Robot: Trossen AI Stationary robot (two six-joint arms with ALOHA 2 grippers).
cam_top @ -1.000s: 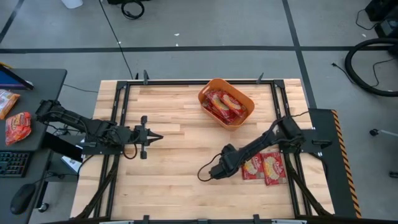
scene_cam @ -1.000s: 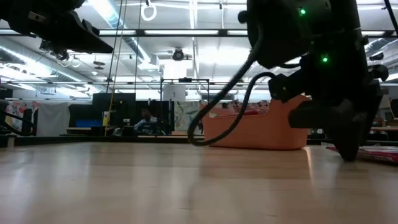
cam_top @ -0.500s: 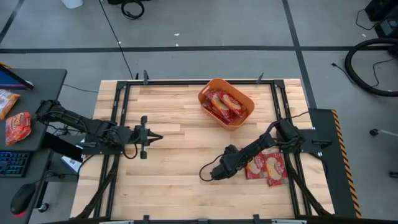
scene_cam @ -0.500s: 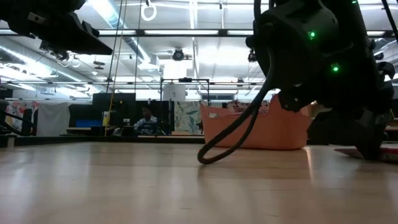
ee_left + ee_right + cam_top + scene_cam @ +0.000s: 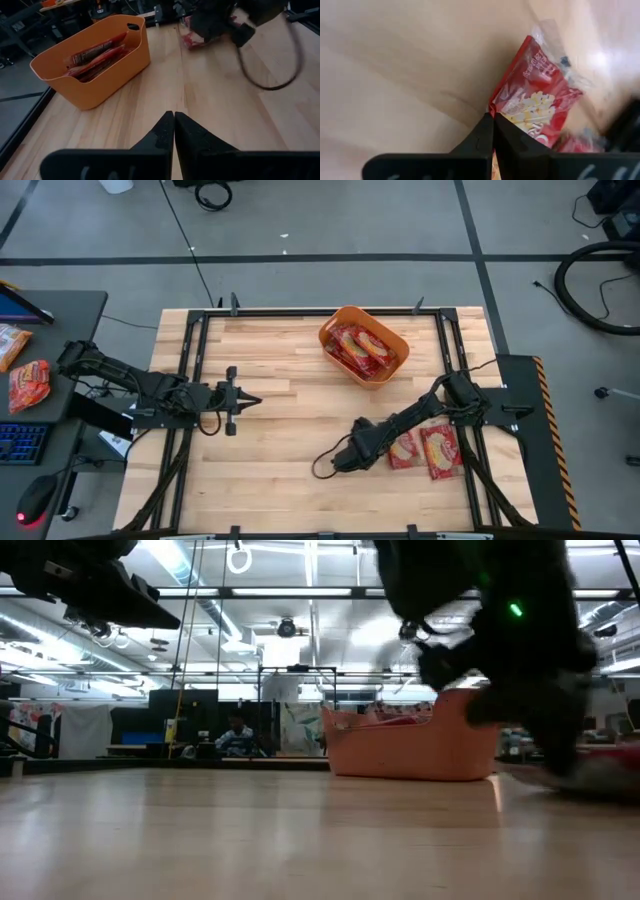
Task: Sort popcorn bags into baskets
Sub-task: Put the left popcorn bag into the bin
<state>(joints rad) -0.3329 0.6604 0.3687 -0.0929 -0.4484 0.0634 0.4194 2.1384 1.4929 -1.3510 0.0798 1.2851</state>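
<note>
An orange basket (image 5: 365,345) stands at the table's far middle with several red popcorn bags (image 5: 360,348) inside. Two more popcorn bags lie flat near the right edge, one (image 5: 405,448) beside the other (image 5: 440,450). My right gripper (image 5: 493,116) is down at the left one's edge and shut on it; in the low view it is a dark blur (image 5: 540,690). My left gripper (image 5: 255,399) hovers shut over the table's left half, holding nothing, its fingers pointing at the table's right side. My right gripper pinches the popcorn bag's left edge (image 5: 492,106) between its two fingertips. The fingers slant down from the table's left side. The rest of the bag (image 5: 535,100) lies flat on the table beyond the tips.
A black cable loop (image 5: 325,465) hangs off my right arm near the table's front. Black frame rails (image 5: 190,370) run along the left and right sides. A desk at the left holds another red packet (image 5: 28,383). Bare wood lies between the basket and the bags.
My right gripper has shut, its fingers closing on the left bag's edge. Its arm has shifted a little toward the table's near left, and the cable loop has swung with it.
</note>
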